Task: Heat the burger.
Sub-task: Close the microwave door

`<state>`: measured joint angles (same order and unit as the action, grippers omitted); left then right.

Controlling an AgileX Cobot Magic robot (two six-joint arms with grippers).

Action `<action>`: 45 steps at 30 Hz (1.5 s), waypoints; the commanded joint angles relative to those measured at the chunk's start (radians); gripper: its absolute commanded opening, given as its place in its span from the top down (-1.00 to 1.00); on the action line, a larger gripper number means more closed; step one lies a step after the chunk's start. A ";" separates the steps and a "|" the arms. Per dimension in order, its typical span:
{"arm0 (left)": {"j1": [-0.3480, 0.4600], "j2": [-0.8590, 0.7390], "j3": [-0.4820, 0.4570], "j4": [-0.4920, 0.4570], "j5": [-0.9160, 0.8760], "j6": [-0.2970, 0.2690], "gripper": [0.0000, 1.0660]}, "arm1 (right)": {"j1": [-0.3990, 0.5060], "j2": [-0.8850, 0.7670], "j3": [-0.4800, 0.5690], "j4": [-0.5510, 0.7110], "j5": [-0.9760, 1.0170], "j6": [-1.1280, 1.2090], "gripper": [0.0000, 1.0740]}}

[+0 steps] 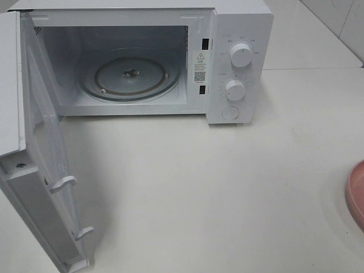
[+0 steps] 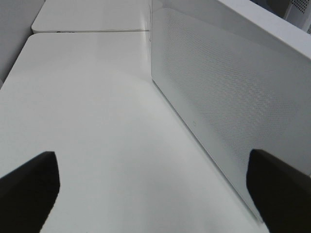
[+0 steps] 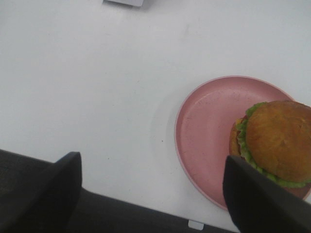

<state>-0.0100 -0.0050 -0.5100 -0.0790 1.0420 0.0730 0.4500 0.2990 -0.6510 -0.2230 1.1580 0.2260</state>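
Observation:
The burger (image 3: 277, 141), with a brown bun and green lettuce, sits on a pink plate (image 3: 209, 131) in the right wrist view. Only the plate's rim (image 1: 356, 193) shows at the right edge of the exterior high view. My right gripper (image 3: 150, 189) hovers open above the white table beside the plate, one fingertip (image 3: 257, 199) overlapping the plate's edge. My left gripper (image 2: 155, 184) is open over bare table next to the microwave door (image 2: 223, 97). Neither arm shows in the exterior high view.
The white microwave (image 1: 227, 57) stands at the back with its door (image 1: 45, 170) swung open to the left. Its glass turntable (image 1: 131, 77) is bare. Two knobs (image 1: 241, 55) sit on its right panel. White table (image 1: 227, 187) stretches in front.

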 commanded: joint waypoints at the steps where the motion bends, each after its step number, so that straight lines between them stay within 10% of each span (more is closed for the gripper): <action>1: 0.006 -0.017 0.003 0.002 -0.006 0.000 -0.88 | -0.051 -0.040 0.001 0.034 -0.019 -0.074 -0.40; 17: 0.006 -0.017 0.003 0.002 -0.006 0.000 -0.88 | -0.285 -0.329 0.110 0.075 -0.117 -0.105 -0.42; 45: 0.006 -0.017 0.003 0.003 -0.006 0.000 -0.88 | -0.292 -0.329 0.148 0.077 -0.153 -0.099 -0.42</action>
<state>-0.0100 -0.0050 -0.5100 -0.0790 1.0420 0.0730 0.1610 -0.0050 -0.5050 -0.1430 1.0190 0.1300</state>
